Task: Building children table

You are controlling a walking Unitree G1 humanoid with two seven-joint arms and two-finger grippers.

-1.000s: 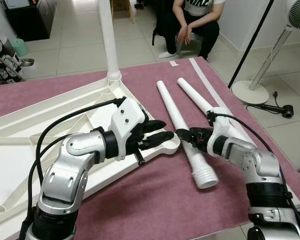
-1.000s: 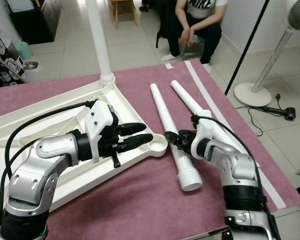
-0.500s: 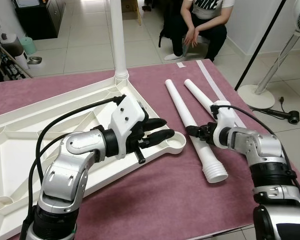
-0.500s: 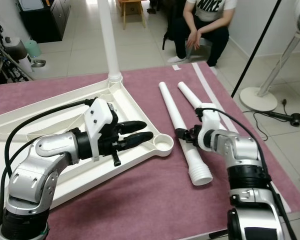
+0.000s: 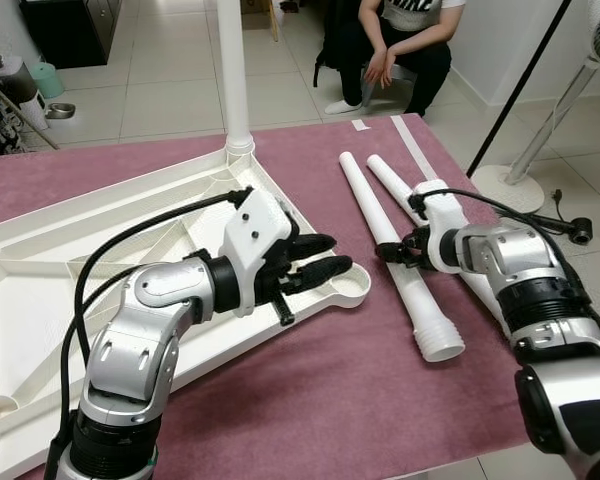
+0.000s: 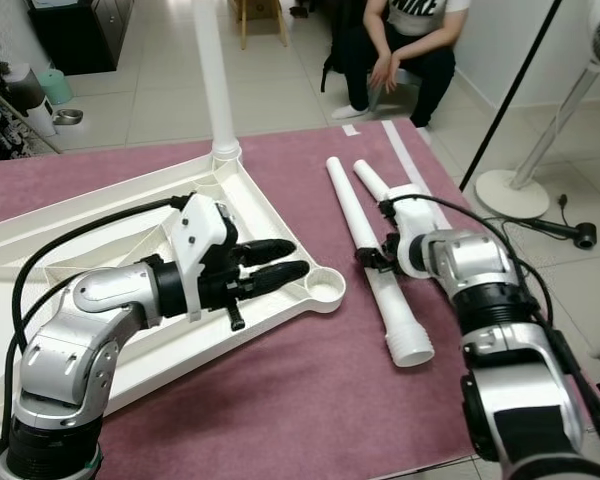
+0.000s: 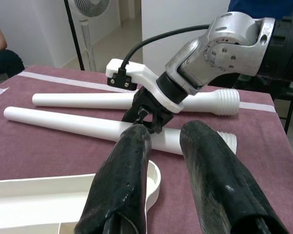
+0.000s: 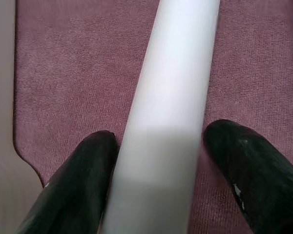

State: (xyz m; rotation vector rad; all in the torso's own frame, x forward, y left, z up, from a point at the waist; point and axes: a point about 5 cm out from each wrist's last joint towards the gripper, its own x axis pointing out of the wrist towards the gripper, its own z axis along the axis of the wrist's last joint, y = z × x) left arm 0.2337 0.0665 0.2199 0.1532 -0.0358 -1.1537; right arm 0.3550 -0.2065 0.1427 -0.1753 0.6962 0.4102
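A white tabletop [image 5: 70,260] lies upside down on the maroon cloth, with one leg [image 5: 232,70] standing upright in its far corner. My left gripper [image 5: 338,254] hovers open just above the near corner socket [image 5: 353,286], holding nothing. Two loose white legs lie to the right. The nearer leg [image 5: 420,305] has its threaded end toward me, and my right gripper [image 5: 391,250] is open around its middle. In the right wrist view the leg [image 8: 171,97] sits between both fingers [image 8: 78,190], still lying on the cloth. My right arm partly hides the farther leg [image 5: 388,178].
A person [image 5: 385,40] sits on a low seat beyond the table's far edge. A standing fan's base [image 5: 505,185] and a black pole [image 5: 525,80] stand off the right side. A white strip [image 5: 415,150] runs along the cloth's right edge.
My right gripper has slid along the nearer leg, away from its threaded end, and now sits around its middle. The camera shifted slightly. The left gripper stays above the corner socket.
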